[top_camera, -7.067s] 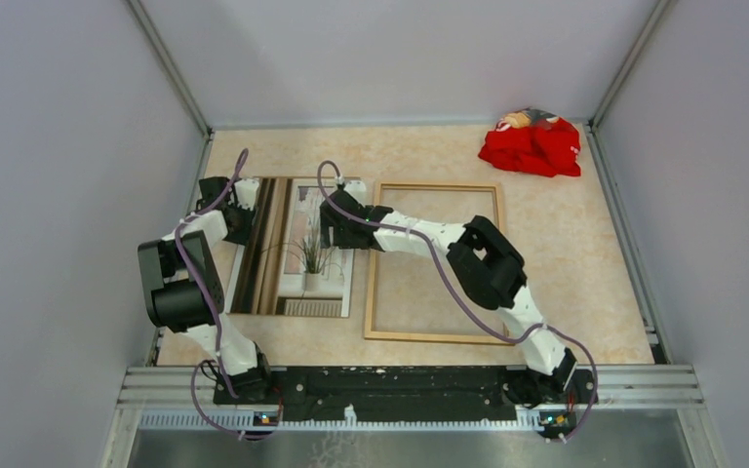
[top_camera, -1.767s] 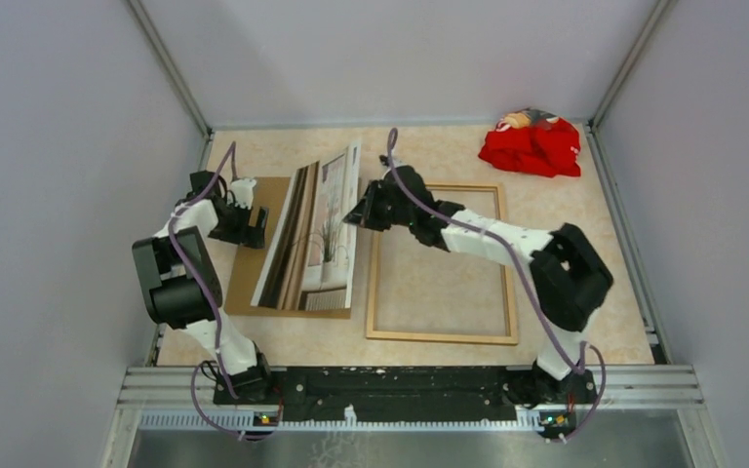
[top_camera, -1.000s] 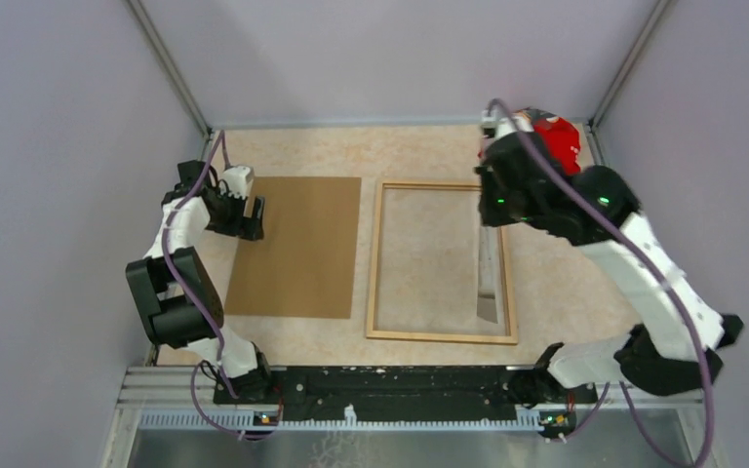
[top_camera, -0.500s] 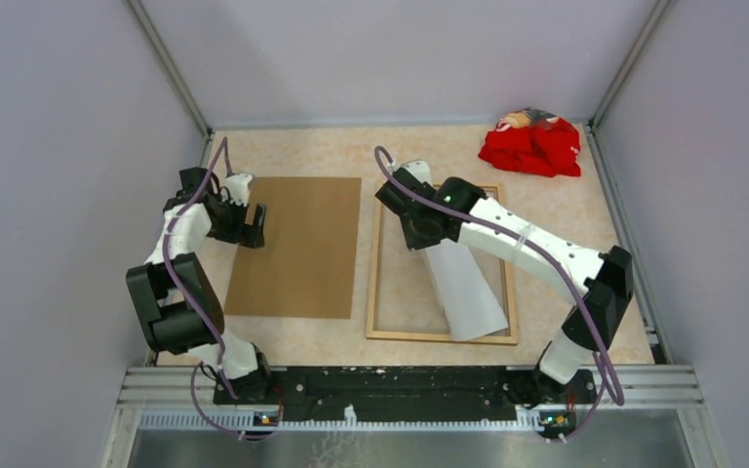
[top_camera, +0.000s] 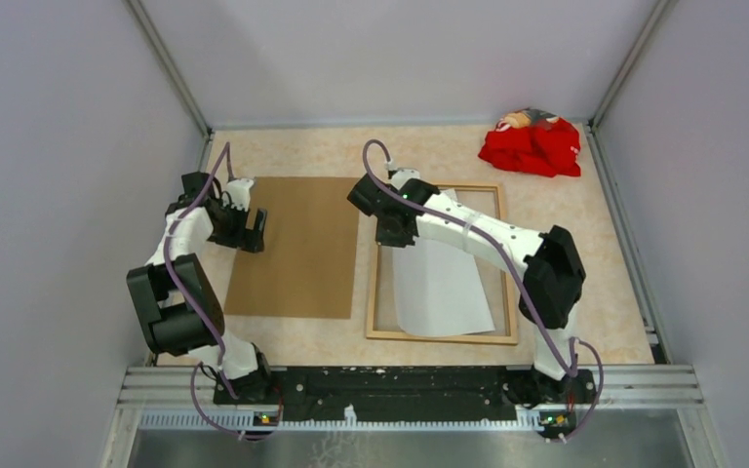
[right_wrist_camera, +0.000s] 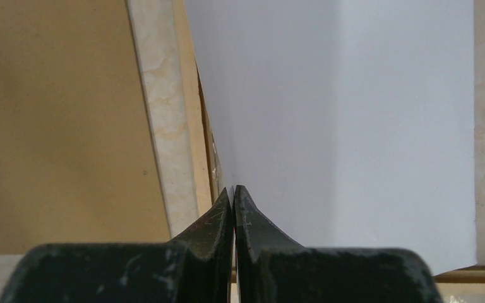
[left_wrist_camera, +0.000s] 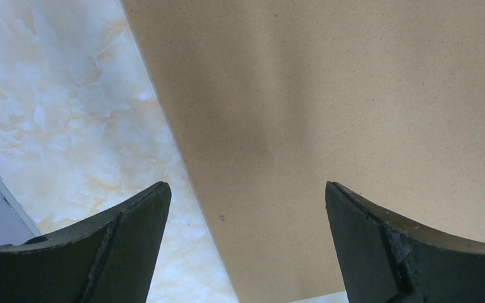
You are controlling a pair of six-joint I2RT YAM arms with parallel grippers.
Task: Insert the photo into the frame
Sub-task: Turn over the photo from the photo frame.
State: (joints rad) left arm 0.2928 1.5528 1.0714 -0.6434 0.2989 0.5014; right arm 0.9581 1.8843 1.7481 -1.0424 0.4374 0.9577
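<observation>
The photo (top_camera: pixel 444 288) shows its plain white back and lies slanted inside the frame (top_camera: pixel 372 292), a thin pale-wood rectangle right of centre. My right gripper (top_camera: pixel 390 234) is shut on the photo's far left edge, well above the frame's left rail. In the right wrist view the white sheet (right_wrist_camera: pixel 353 126) runs from between the closed fingers (right_wrist_camera: pixel 234 188), with the frame rail (right_wrist_camera: pixel 186 76) beside it. My left gripper (top_camera: pixel 254 229) stands open and empty over the left edge of the brown backing board (top_camera: pixel 297 253). Its wrist view shows that board (left_wrist_camera: pixel 353 95) between wide-apart fingers (left_wrist_camera: pixel 246 186).
A red cloth bundle (top_camera: pixel 532 144) lies at the far right corner. Grey walls close in the marble-patterned table (top_camera: pixel 585 292) on three sides. The backing board (right_wrist_camera: pixel 57 126) lies a narrow strip of table away from the frame.
The right arm has swung the photo from the backing board into the frame, white side up. The left arm has risen a little and opened its gripper.
</observation>
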